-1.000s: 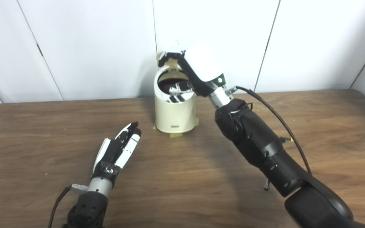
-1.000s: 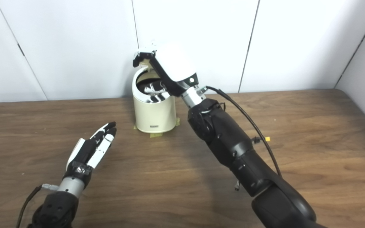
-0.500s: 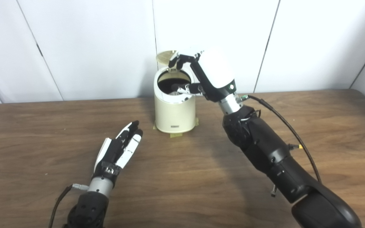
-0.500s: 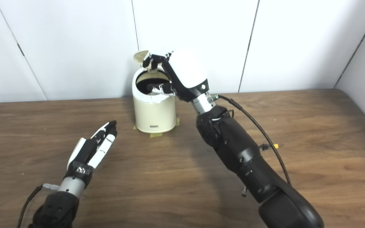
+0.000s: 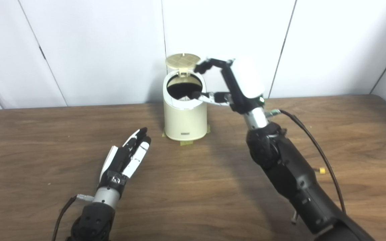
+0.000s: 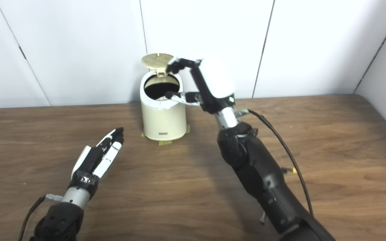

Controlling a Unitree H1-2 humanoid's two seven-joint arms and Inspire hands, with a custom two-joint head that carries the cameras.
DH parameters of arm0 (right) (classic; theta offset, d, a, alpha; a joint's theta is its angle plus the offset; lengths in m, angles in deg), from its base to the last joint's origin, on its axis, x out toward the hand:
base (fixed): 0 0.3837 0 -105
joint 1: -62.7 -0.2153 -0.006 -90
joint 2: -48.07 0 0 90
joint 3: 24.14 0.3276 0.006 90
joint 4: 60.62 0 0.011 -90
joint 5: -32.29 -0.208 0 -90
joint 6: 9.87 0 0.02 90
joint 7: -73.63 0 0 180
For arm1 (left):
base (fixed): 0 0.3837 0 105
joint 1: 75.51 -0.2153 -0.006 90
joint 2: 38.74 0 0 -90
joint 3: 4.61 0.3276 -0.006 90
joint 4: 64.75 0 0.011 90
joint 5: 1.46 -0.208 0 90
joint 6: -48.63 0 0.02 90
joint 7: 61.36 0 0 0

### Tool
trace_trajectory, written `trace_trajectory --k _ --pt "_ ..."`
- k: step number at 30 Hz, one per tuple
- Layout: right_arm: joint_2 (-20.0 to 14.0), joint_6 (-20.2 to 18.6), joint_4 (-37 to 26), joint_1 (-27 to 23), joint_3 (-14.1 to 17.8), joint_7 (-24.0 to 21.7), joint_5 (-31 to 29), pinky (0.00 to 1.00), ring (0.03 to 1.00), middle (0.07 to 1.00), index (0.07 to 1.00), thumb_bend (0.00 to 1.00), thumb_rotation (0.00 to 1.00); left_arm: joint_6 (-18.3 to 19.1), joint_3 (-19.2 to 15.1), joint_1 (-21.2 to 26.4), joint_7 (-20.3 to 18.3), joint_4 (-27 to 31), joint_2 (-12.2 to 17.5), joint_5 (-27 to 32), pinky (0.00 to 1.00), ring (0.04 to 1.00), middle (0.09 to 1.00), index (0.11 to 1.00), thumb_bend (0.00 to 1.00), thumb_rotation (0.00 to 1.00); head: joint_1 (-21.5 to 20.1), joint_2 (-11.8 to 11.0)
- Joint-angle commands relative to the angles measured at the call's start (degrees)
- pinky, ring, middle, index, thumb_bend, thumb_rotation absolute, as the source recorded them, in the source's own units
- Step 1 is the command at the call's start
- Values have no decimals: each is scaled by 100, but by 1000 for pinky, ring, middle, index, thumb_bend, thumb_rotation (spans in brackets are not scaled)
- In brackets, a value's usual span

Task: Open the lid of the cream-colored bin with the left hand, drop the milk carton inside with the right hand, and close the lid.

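Note:
The cream-colored bin (image 5: 185, 117) stands at the back middle of the table, its round lid (image 5: 182, 61) tipped up at the rear. The bin's mouth is dark; a small pale patch shows low inside, and I cannot tell whether it is the milk carton. My right hand (image 5: 238, 83) is open just right of the bin's rim, fingers spread, thumb tip over the rim's right edge, holding nothing. My left hand (image 5: 126, 159) is held open, fingers straight, above the table in front and left of the bin, apart from it.
Yellow tape tabs (image 5: 187, 143) hold the bin's base to the wooden table (image 5: 196, 187). A black cable (image 5: 317, 147) hangs from the right wrist. White wall panels close off the back.
My right hand has drawn back out of the bin's mouth, to the right, with its fingers spread. The lid now shows fully, standing up. The left hand has stayed put.

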Motion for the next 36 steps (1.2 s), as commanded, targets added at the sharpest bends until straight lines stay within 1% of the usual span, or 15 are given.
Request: trace_trajectory --k 1,4,6,9,12,14,16,17,21,24,25,26,27,30,36 --pt "49 -19 -256 -55 180 -51 -217 476 500 493 475 532 0 -54 -46 344 50 108 41 -52 917 942 934 927 438 821 -1 9" --pt "307 -448 -681 302 498 -532 -901 490 514 503 467 532 0 34 -188 516 88 96 -2 45 900 927 918 925 433 821 -29 3" --pt "512 -1029 -1143 577 715 -1082 -1538 538 552 504 470 532 0 92 -259 686 95 70 4 66 915 925 906 926 414 828 -54 -2" --pt "700 -1739 -1636 856 939 -1697 -2213 531 583 507 479 529 2 169 -340 889 88 13 10 90 949 915 903 936 389 858 -51 -6" --pt "856 -2302 -1974 1083 1110 -1996 -2588 514 600 511 482 524 8 198 -499 1114 56 -114 -29 320 976 919 921 945 383 860 -57 -2" --pt "951 -2634 -2168 1231 1188 -2092 -2698 514 607 512 481 520 11 136 -594 1262 39 -238 -40 477 936 909 923 946 367 826 -56 -1" --pt "1057 -2941 -2334 1380 1278 -2163 -2830 547 633 624 493 507 131 102 -617 1422 50 -366 -5 476 892 894 913 944 352 821 -39 -14" --pt "1111 -3066 -2408 1453 1332 -2196 -2926 564 643 646 495 504 147 89 -636 1504 48 -433 5 498 878 889 909 941 350 820 -29 -18" --pt "1244 -3257 -2559 1746 1525 -2348 -3377 611 697 715 498 497 164 -81 -709 1818 25 -701 22 688 884 895 911 936 399 748 -66 -40" --pt "1164 -3393 -2601 1965 1495 -2471 -3407 646 734 759 499 493 171 -122 -650 2000 -51 -744 115 686 877 895 910 927 428 789 -77 -47" --pt "1145 -3431 -2611 2022 1483 -2493 -3394 660 756 788 642 506 348 -129 -641 2047 -73 -745 134 695 879 900 913 921 434 801 -77 -47" --pt "1132 -3448 -2618 2111 1476 -2532 -3413 669 770 807 732 514 463 -152 -637 2127 -104 -760 157 722 881 904 914 917 438 808 -62 -44" --pt "1124 -3446 -2624 2189 1468 -2570 -3443 684 791 834 787 513 517 -188 -632 2205 -146 -786 188 757 883 909 914 912 445 809 -52 -45" --pt "1085 -3402 -2641 2352 1408 -2623 -3434 706 819 877 868 490 594 -205 -604 2425 -254 -869 266 812 894 923 921 913 456 828 -48 -56" --pt "946 -3308 -2714 2584 1242 -2683 -3261 756 866 901 904 490 720 49 -629 2852 -329 -1011 297 958 914 933 932 919 474 880 -28 -69"
